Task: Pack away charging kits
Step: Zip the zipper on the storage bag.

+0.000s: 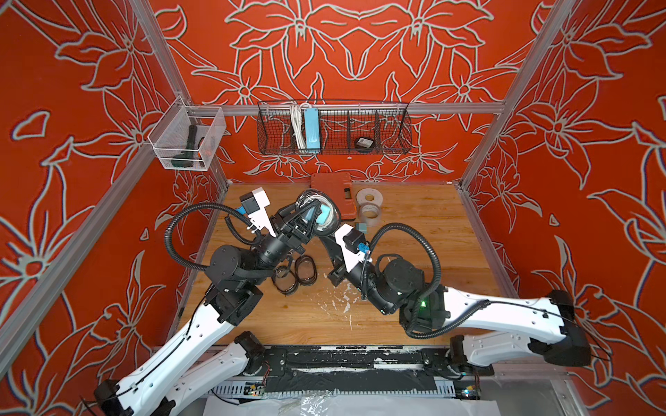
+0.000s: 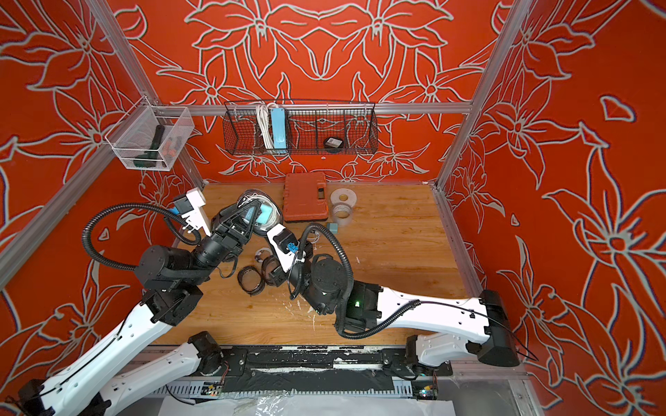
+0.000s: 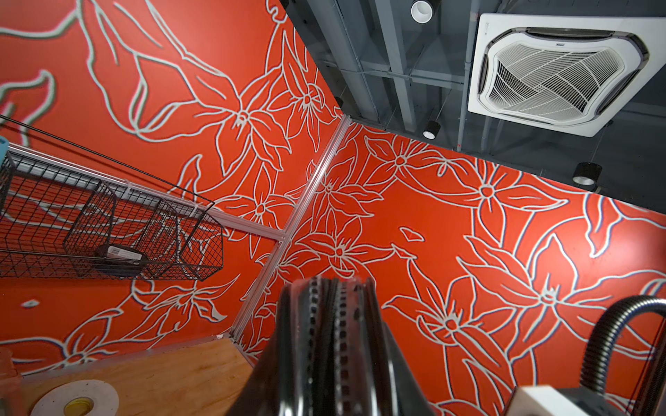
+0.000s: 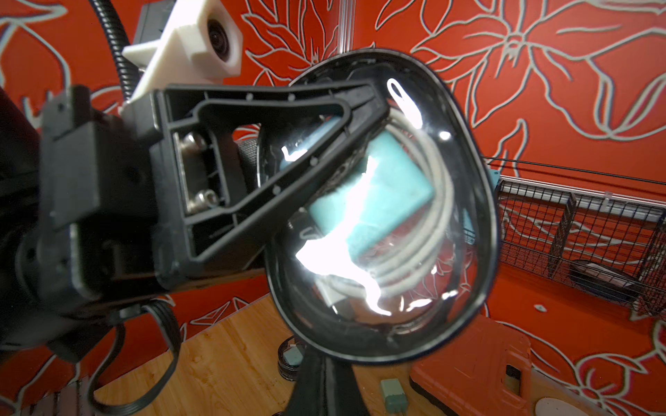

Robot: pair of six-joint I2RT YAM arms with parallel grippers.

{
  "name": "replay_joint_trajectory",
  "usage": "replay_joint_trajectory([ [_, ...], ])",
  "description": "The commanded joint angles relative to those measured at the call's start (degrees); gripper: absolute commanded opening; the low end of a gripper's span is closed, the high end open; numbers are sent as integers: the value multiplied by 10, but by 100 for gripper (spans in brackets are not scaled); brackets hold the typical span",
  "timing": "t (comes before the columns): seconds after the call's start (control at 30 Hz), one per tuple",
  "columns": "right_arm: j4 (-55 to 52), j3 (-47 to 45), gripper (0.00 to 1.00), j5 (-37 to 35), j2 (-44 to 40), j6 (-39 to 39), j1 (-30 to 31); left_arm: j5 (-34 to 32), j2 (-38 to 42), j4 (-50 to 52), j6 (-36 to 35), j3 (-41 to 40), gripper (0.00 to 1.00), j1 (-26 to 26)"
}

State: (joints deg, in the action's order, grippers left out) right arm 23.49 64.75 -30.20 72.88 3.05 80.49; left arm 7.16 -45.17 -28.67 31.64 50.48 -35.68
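Left gripper (image 4: pixel 367 119) grasps filled pouch (image 4: pixel 443 252), frame centre | right gripper (image 4: pixel 324 365) pinched shut on its lower rim | step: likely zipping closed | next: steady pull along rim

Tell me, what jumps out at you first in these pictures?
The bright red flower walls all around. Then the clear pouch held up above the back of the wooden table, the left hand gripping one side and the right hand pinching its rim. Inside sit a teal plug and a coiled white cable.
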Motion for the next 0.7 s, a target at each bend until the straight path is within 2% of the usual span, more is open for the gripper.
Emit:
replay_joint_trajectory([
  [0.0,17,-18,0,-24,-27,2,-7,-3,6,-25,5,4,0,9],
  [0.53,-16,-45,0,-9,-78,29,-42,23,-14,-11,26,16,0,13],
  [0.67,-42,-38,0,3,-90,41,-56,22,-20,24,34,19,0,13],
])
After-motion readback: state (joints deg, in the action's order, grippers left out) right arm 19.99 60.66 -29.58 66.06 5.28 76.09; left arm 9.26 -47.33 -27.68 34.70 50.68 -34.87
